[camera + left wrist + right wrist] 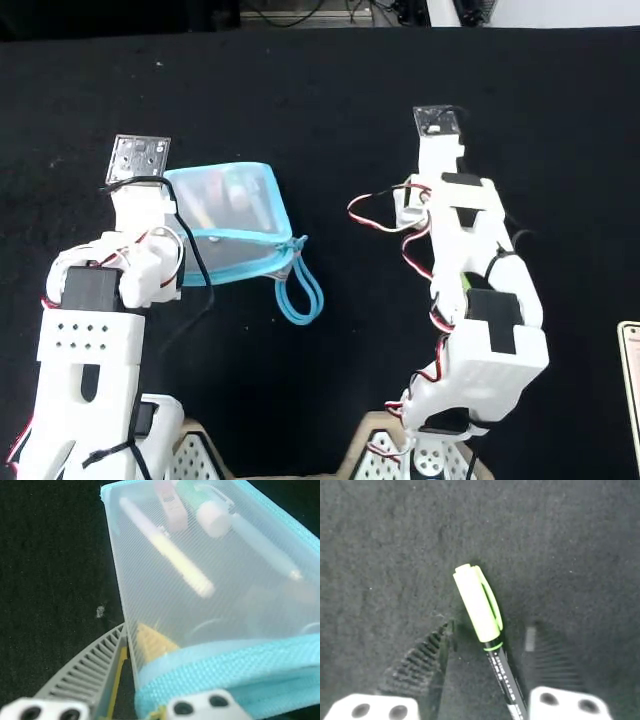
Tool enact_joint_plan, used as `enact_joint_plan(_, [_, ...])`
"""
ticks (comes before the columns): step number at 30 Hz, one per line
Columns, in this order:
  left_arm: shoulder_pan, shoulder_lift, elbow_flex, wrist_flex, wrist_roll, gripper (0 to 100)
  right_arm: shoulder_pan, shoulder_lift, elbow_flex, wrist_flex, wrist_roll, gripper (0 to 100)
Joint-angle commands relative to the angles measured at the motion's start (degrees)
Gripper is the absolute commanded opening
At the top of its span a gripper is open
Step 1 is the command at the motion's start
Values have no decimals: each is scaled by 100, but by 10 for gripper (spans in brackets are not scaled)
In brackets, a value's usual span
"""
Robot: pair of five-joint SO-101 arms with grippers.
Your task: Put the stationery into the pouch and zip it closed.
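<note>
A translucent pouch [232,222] with light-blue trim lies on the black mat, its zipper edge [235,672] toward the arms. Several pens and other stationery [170,555] show through its side. My left gripper [132,630] is shut on the pouch's corner by the zipper edge, one grey finger [95,670] beside it and a yellow pad behind the mesh. A pen with a light-green cap [479,605] and black barrel lies on the mat. My right gripper [489,628] is open, with a finger on each side of the pen, apart from it.
The pouch's blue strap loop [300,292] trails toward the middle of the mat. A pale card-like thing [630,372] sits at the right edge. Cables lie beyond the mat's far edge. Bare black mat [350,120] stretches between and behind the arms.
</note>
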State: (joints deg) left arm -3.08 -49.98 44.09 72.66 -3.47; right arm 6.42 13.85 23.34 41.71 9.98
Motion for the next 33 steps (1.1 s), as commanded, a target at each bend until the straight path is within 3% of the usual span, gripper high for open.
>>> enact_joint_plan(1, [40, 35, 40, 79, -18, 30, -70, -40, -303, 62, 202, 296])
enact_joint_plan(9, [40, 35, 48, 79, -18, 30, -70, 66, -347, 26, 264, 254])
enact_joint_plan(16, [40, 35, 48, 79, -18, 30, -53, 479, -989, 554, 97, 139])
enact_joint_plan(25, [40, 35, 48, 79, -18, 30, -26, 1393, -2273, 1714, -88, 260])
enact_joint_plan(33, [40, 35, 48, 79, -18, 30, -26, 1631, -2580, 1969, -88, 273])
